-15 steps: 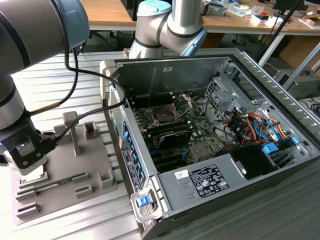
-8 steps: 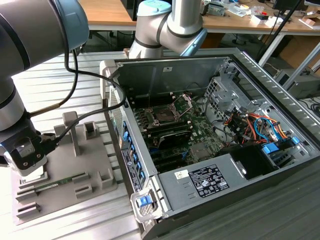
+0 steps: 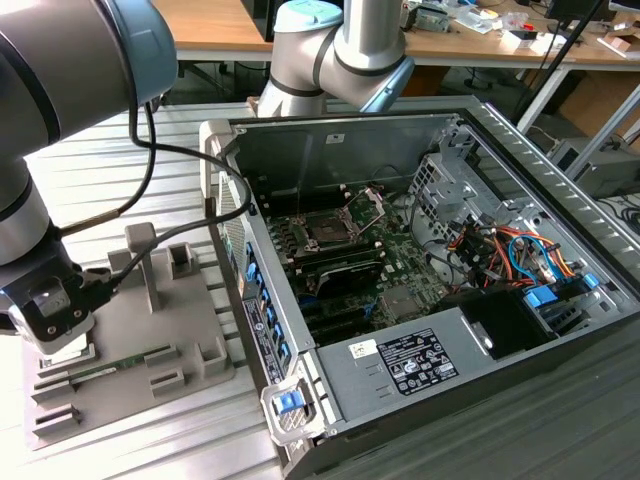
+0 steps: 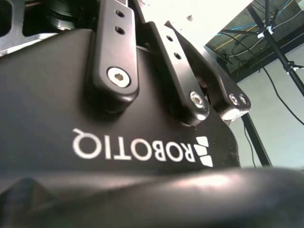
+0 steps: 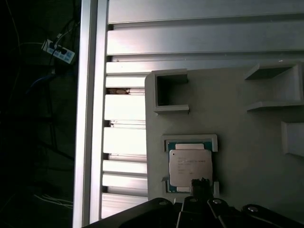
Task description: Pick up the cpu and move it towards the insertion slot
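Down low with the gripper (image 3: pixel 62 335) over the corner of the grey tray (image 3: pixel 125 320) at the exterior view's left. Directly beneath it, the cpu (image 5: pixel 191 166), flat in its shallow framed nest on that tray, pale top up. In the first wrist view, a dark tip of the gripper right at one edge of the cpu, perhaps touching it, though hard to judge from that angle. Fingers together; cannot tell whether clamped. No sign of lift: seated between the nest's rims. Near-square in outline, so no long axis to speak of. Well apart toward the exterior view's right, inside the open computer case (image 3: pixel 500 140), the insertion slot (image 3: pixel 326 229).
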Available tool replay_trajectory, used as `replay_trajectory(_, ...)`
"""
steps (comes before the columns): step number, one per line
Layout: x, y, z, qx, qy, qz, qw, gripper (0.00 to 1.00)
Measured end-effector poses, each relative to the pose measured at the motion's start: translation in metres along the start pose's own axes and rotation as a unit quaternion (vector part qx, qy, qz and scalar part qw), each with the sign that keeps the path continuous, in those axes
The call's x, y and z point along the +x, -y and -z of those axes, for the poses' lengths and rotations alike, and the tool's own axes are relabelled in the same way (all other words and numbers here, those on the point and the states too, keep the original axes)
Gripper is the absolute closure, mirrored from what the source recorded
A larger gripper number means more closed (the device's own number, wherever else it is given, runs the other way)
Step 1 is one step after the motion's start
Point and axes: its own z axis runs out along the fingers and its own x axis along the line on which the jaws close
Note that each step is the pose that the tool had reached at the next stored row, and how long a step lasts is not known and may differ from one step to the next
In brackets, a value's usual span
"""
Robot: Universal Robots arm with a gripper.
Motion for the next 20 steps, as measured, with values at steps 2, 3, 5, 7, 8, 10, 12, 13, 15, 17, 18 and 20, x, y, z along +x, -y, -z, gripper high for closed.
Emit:
replay_trajectory(2,0.0000,0.0000,-0.0008,0.0000,-0.0001,0.000,1.00000,0.89)
replay_trajectory(3,0.0000,0.0001,-0.0012,0.0000,0.0000,0.000,1.00000,0.89)
replay_trajectory(5,0.0000,0.0001,-0.0022,0.0000,-0.0001,0.000,1.00000,0.89)
replay_trajectory(7,0.0000,0.0001,-0.0033,0.0000,0.0000,0.000,1.00000,0.89)
replay_trajectory(8,0.0000,0.0001,-0.0037,0.0000,-0.0001,0.000,1.00000,0.89)
replay_trajectory(10,0.0002,-0.0003,-0.0046,0.0011,-0.0002,0.000,1.00000,0.89)
replay_trajectory(12,0.0000,-0.0025,-0.0057,0.0048,-0.0002,0.000,0.99999,0.89)
replay_trajectory(13,-0.0001,-0.0036,-0.0061,0.0070,-0.0003,0.000,0.99998,0.89)
replay_trajectory(15,-0.0002,-0.0061,-0.0069,0.0107,-0.0005,0.000,0.99994,0.89)
replay_trajectory(17,-0.0003,-0.0077,-0.0076,0.0125,-0.0005,0.000,0.99992,0.89)
replay_trajectory(18,-0.0003,-0.0080,-0.0080,0.0126,-0.0005,0.000,0.99992,0.89)
replay_trajectory(20,0.0003,-0.0081,-0.0087,0.0127,-0.0006,0.000,0.99992,0.89)
